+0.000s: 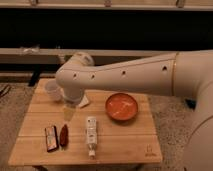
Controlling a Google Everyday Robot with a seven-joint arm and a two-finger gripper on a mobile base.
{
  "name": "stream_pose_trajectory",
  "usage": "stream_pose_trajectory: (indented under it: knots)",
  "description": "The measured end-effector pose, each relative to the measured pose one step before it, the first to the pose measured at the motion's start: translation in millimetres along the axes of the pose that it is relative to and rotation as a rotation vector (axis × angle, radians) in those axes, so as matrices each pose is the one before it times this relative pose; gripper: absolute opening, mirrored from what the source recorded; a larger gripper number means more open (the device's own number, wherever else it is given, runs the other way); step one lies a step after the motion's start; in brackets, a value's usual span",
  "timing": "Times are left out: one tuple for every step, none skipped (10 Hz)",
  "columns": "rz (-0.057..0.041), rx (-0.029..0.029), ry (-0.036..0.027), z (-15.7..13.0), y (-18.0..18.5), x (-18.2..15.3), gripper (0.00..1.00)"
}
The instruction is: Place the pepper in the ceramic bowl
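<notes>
wooden table, pepper on it — end effector open nearby

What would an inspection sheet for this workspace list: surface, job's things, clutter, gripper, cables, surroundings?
Surface: wooden table, light slats, level.
Job's things: pepper lies front left, beside a packet; ceramic bowl upright right of centre, pepper not in it.
Clutter: dark flat packet; white tube; white cup, partly behind the arm; white folded piece.
Grippers: gripper hangs over the table behind the pepper, fingers open, holding nothing.
Cables: dark curved strand on the floor at the left edge, possibly a cable.
Surroundings: speckled floor; long ledge behind; dark wall.
</notes>
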Motion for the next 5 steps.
stream_pose_trajectory:
  knots:
    - [-0.02907,-0.00787,0.00514,4.87,9.87,-9.47,0.8]
    - [-0.03853,-0.00725,0.00806,7.78,12.85,-13.7,0.8]
    - [-0.02872,-0.00741,0.00922,9.33,9.89,-11.16,0.8]
    - [-0.02628,-0.01535,0.01689,17.62,9.56,-10.31,0.8]
    - [-0.00932,-0.01206,0.017,15.78,2.9,-2.7,0.8]
